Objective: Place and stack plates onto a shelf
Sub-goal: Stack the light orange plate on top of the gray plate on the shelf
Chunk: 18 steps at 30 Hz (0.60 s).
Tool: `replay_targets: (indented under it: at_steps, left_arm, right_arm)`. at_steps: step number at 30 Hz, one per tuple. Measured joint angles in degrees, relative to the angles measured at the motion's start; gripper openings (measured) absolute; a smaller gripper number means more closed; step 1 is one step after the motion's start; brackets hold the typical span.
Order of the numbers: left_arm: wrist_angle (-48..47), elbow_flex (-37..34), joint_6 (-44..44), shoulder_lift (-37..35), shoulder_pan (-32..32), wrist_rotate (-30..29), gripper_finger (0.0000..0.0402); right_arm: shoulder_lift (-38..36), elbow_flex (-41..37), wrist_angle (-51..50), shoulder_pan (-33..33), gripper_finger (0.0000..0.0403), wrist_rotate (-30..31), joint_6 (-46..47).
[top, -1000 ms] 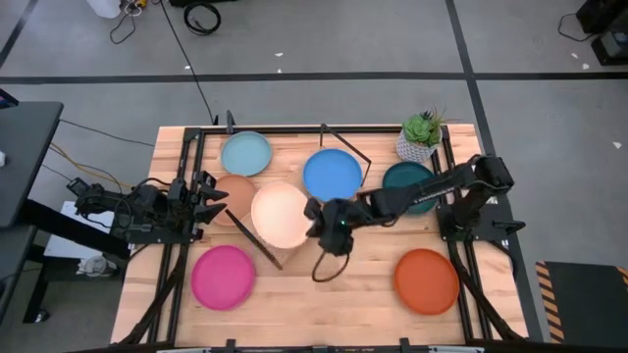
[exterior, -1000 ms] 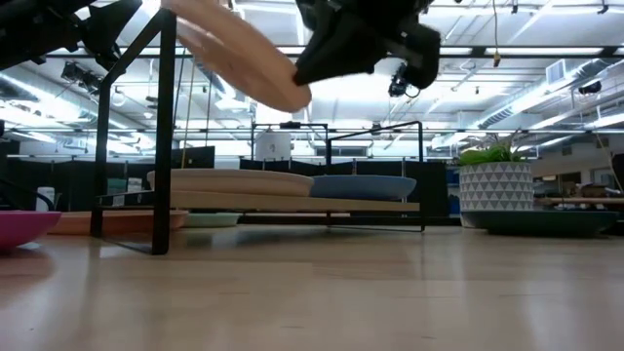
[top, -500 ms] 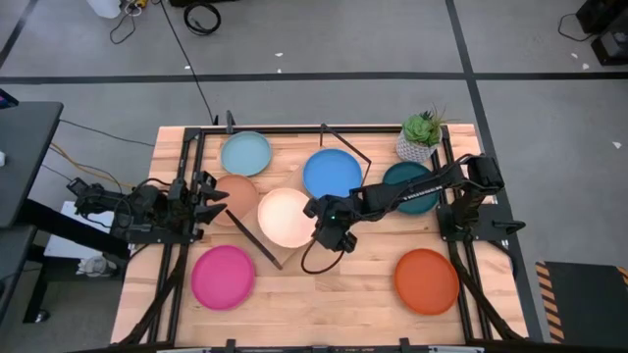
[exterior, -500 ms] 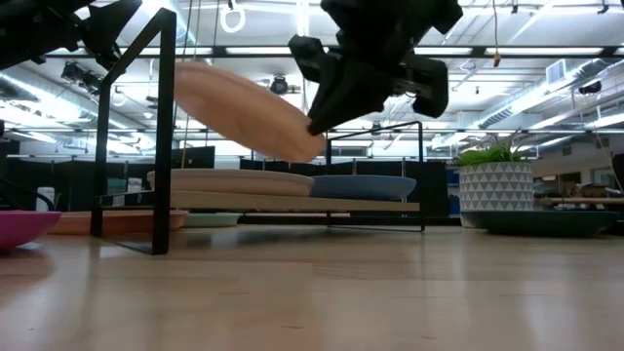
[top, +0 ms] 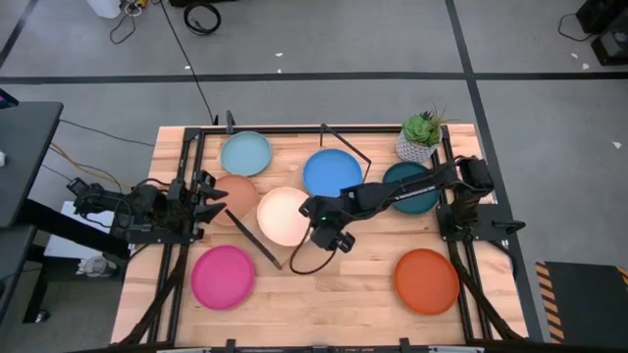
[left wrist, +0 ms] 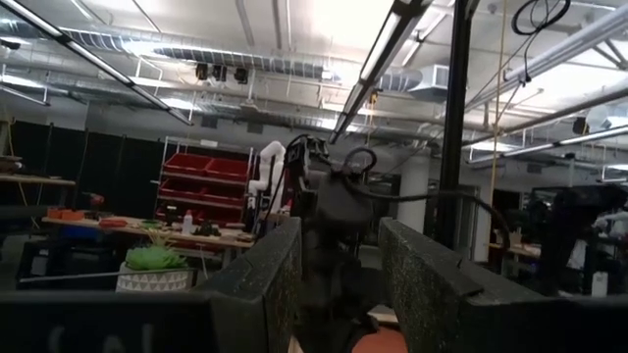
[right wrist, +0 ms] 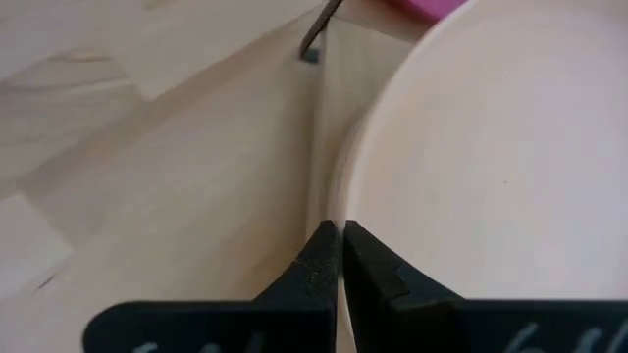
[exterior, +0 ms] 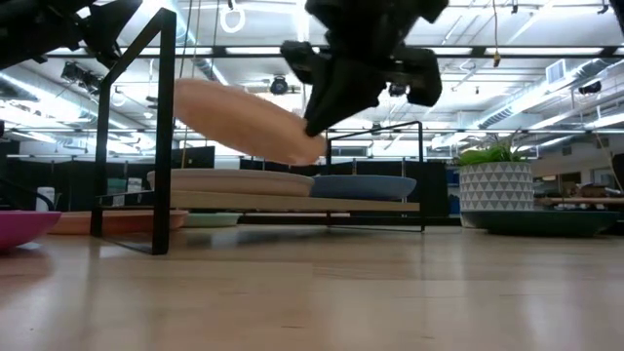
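The right gripper [top: 312, 218] was clamped on the cream plate's [top: 284, 217] rim, holding it tilted above the shelf [exterior: 292, 203].

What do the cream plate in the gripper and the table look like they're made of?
The cream plate, held by the right gripper, looks like matte plastic or melamine: smooth, even colour, no glare, though glazed ceramic can't be ruled out. The table is light butcher-block wood, with visible planks and grain.

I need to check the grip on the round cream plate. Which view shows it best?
The right wrist view: the right pincer is shut on the round cream plate at its rim. The high view shows the plate whole; the low view shows it tilted, airborne. The left wrist view misses it.
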Motion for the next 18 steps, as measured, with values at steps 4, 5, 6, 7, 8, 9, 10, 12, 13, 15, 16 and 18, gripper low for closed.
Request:
replay_targets:
  at_steps: [4,5,6,7,8,9,10,12,13,15,16,18]
  left_arm:
    - [0.2,0.0,0.1,0.0,0.0,0.0,0.0146]
    - [0.2,0.0,0.1,0.0,0.0,0.0,0.0146]
    - [0.0,0.0,0.1,0.0,0.0,0.0,0.0146]
    - [-0.1,0.0,0.1,0.0,0.0,0.0,0.0146]
    - [-0.1,0.0,0.1,0.0,0.0,0.0,0.0146]
    - [-0.3,0.0,0.1,0.0,0.0,0.0,0.0146]
    - [-0.5,0.0,0.1,0.0,0.0,0.0,0.0146]
    - [-0.4,0.0,0.0,0.0,0.0,0.0,0.0146]
    - [-0.4,0.0,0.0,0.0,0.0,0.0,0.0146]
    - [-0.4,0.0,0.0,0.0,0.0,0.0,0.0146]
    - [-0.4,0.0,0.0,0.0,0.0,0.0,0.0146]
    - [-0.4,0.0,-0.1,0.0,0.0,0.0,0.0146]
  right_arm:
    - [5.3,6.3,-5.3,0.0,0.001,2.0,0.0]
    - [6.5,7.9,-6.9,0.0,0.001,2.2,0.0]
    - [7.7,9.5,-8.4,0.0,0.001,2.7,0.0]
    - [8.7,11.0,-9.8,0.0,0.001,3.4,0.0]
    - [9.8,12.4,-11.5,-0.1,0.001,3.9,0.0]
    - [10.6,13.7,-13.3,-0.1,0.0012,4.3,0.2]
    - [11.5,14.9,-14.8,-0.2,0.0015,4.6,0.7]
    - [12.6,16.7,-16.4,-0.5,0.0025,4.8,2.3]
    - [12.7,17.1,-16.5,-0.6,0.003,4.7,3.1]
    - [12.6,17.3,-15.9,-0.9,0.004,4.2,3.7]
    - [12.6,17.3,-15.5,-0.9,0.0045,4.1,3.8]
    - [12.3,17.3,-15.6,-0.9,0.0051,4.0,3.8]
